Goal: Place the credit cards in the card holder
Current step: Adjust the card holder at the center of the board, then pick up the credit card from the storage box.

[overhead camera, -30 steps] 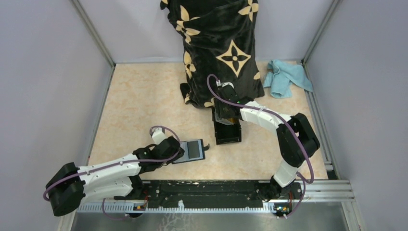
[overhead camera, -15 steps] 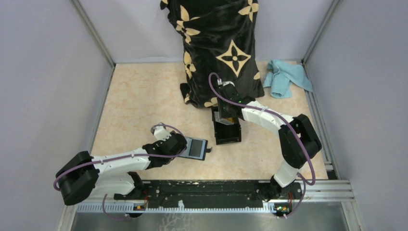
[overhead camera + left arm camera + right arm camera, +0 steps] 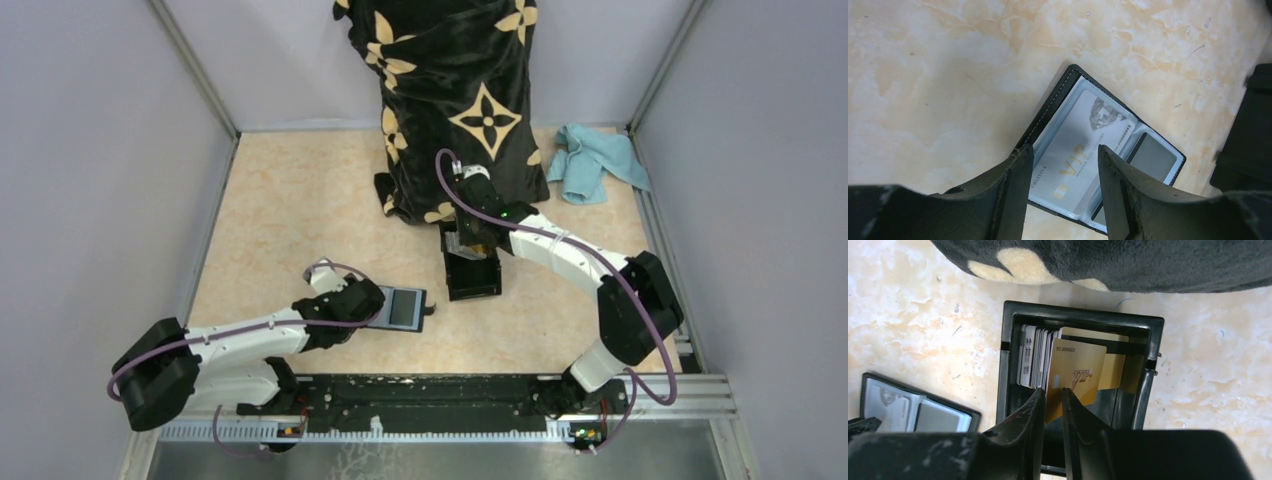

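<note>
The card holder (image 3: 405, 308) lies open on the table, and the left wrist view shows its black rim (image 3: 1048, 111) and clear sleeves. A pale credit card (image 3: 1083, 145) marked VIP sits in one sleeve. My left gripper (image 3: 1063, 150) hovers open just above it, one finger on each side of that card. My right gripper (image 3: 1053, 392) reaches down into a rigid black box (image 3: 1078, 320). Its jaws stand narrow, closing on the lower corner of a gold credit card (image 3: 1080, 367). Several more credit cards (image 3: 1034, 357) stand on edge at the box's left, and another gold one (image 3: 1115, 365) leans behind.
A black blanket with tan flowers (image 3: 455, 100) hangs at the back, right behind the black box (image 3: 473, 278). A light blue cloth (image 3: 595, 160) lies at the back right. The card holder (image 3: 918, 410) also shows left of the box. Walls enclose the table on three sides.
My right gripper's jaws have closed in on the gold card inside the box. My left arm has shifted a little over the card holder, its gripper still open.
</note>
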Robot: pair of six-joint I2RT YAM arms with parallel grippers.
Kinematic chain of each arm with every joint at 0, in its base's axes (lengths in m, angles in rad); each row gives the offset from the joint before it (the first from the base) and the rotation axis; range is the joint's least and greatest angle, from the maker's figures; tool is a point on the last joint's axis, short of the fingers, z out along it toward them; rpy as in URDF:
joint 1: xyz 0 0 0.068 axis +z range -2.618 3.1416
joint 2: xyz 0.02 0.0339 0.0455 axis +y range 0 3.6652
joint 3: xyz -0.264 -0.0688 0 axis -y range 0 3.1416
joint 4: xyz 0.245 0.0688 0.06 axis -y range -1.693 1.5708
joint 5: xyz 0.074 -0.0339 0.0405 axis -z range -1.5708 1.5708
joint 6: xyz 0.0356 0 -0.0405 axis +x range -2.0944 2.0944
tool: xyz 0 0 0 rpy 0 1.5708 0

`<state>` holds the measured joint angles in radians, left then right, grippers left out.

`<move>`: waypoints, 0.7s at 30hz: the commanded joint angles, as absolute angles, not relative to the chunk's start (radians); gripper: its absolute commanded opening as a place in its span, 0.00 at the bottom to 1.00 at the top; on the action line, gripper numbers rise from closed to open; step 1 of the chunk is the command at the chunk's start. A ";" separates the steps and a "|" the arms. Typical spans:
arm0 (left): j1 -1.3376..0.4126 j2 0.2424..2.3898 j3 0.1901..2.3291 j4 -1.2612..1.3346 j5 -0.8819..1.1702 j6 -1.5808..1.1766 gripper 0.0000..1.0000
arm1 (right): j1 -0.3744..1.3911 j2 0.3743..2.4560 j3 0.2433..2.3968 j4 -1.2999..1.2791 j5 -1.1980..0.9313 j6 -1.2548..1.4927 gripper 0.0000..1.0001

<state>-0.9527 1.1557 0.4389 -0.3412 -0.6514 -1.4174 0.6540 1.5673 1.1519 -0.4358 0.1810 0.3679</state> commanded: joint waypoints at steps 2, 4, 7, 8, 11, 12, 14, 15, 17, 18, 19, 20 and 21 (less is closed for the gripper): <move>-0.945 1.133 0.419 -0.524 -0.640 -1.417 0.60 | 0.690 1.509 1.184 -0.497 0.292 0.365 0.12; -0.946 1.117 0.430 -0.525 -0.632 -1.399 0.60 | 0.705 1.503 1.184 -0.523 0.353 0.360 0.02; -0.946 1.095 0.449 -0.523 -0.627 -1.372 0.63 | 0.738 1.483 1.191 -0.565 0.451 0.355 0.00; -0.946 1.088 0.456 -0.520 -0.631 -1.357 0.64 | 0.749 1.472 1.194 -0.576 0.482 0.353 0.00; -0.946 1.058 0.480 -0.496 -0.641 -1.307 0.66 | 0.773 1.435 1.204 -0.613 0.557 0.349 0.00; -0.947 1.049 0.489 -0.488 -0.647 -1.292 0.67 | 0.781 1.420 1.208 -0.626 0.578 0.348 0.00; -0.947 1.030 0.514 -0.478 -0.657 -1.265 0.70 | 0.804 1.389 1.219 -0.654 0.610 0.348 0.00; -0.947 1.022 0.537 -0.473 -0.660 -1.249 0.71 | 0.814 1.366 1.224 -0.666 0.615 0.349 0.00; -0.947 1.002 0.564 -0.449 -0.656 -1.208 0.73 | 0.838 1.325 1.232 -0.696 0.615 0.357 0.00; -0.947 0.989 0.570 -0.423 -0.651 -1.180 0.73 | 0.848 1.300 1.234 -0.703 0.594 0.363 0.00; -0.946 0.969 0.571 -0.388 -0.644 -1.145 0.73 | 0.857 1.276 1.235 -0.711 0.574 0.371 0.00; -0.946 0.948 0.564 -0.344 -0.632 -1.105 0.73 | 0.865 1.249 1.236 -0.723 0.551 0.378 0.00; -0.946 0.921 0.550 -0.291 -0.615 -1.055 0.73 | 0.872 1.222 1.233 -0.730 0.517 0.386 0.00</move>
